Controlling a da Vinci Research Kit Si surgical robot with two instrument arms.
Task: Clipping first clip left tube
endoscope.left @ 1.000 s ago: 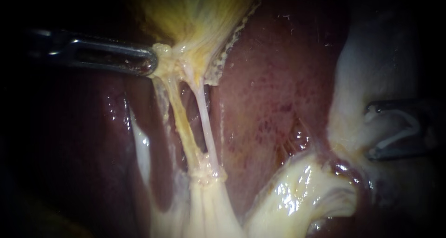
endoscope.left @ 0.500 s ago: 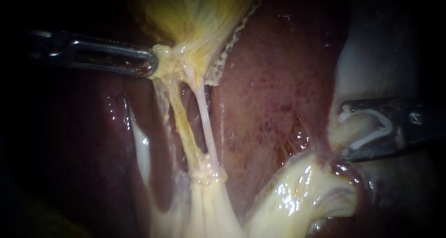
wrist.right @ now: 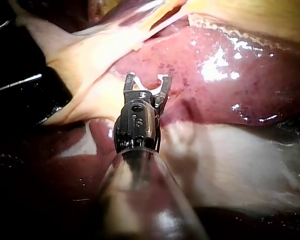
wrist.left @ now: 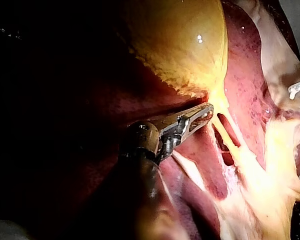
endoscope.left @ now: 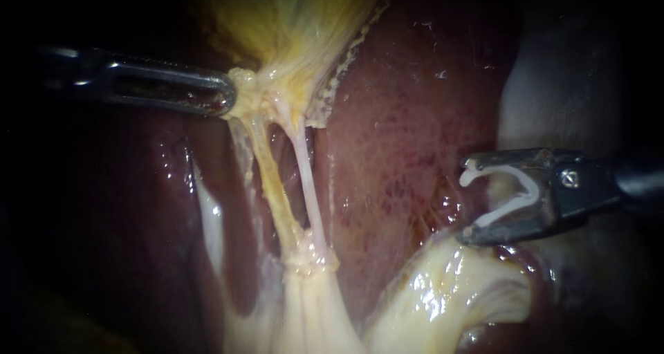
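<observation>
1. The left instrument (endoscope.left: pixel 227 97) comes in level from the left. Its jaws are clenched on the pale lower end of the gallbladder (endoscope.left: pixel 290 22), with the tip buried in that tissue. The left wrist view shows the same pinch, the jaws lying together on the yellow edge.
2. The gallbladder narrows from above to the pinched spot, and two thin tubes run down from there.
3. The left tube (endoscope.left: pixel 272 184), the yellowish one, slants down and to the right from just beside the left instrument's tip. It is bare, with nothing on it.
4. The right tube (endoscope.left: pixel 309 188), paler and thinner, runs close beside the left one with a dark gap between them. Both meet in a small pale knot (endoscope.left: pixel 308 257) lower down.
5. The liver (endoscope.left: pixel 408 119), dark red and wet, fills the middle ground behind and to the right of the tubes.
6. The right instrument (endoscope.left: pixel 467 200) enters from the right edge. Its jaws stand wide apart, and a white clip (endoscope.left: pixel 508 211) sits along both inner faces, gripped by them and open towards the tubes.
7. The clip hangs over the liver above a glistening pale lump of fat (endoscope.left: pixel 443 292), well apart from the left tube.
</observation>
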